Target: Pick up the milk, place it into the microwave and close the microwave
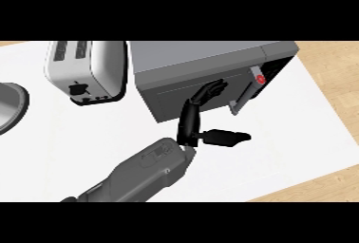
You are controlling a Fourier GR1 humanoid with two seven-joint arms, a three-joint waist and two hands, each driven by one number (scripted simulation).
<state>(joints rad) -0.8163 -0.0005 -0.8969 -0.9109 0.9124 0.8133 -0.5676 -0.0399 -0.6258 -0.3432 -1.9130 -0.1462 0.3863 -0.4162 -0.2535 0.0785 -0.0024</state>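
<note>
Grey forearm [144, 173] from 7 o'clock, left hand [191, 121] wide, fingertips [216, 87] on microwave door [175, 97] at 12 o'clock, counter [294, 142] open toward 4 o'clock

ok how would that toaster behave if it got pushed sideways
The toaster looks rigid and boxy, standing on the counter, so it would probably slide rather than roll. It seems narrow across its slots, so a high sideways push might tip it. Its glossy metal sides look slippery to grip.
</note>
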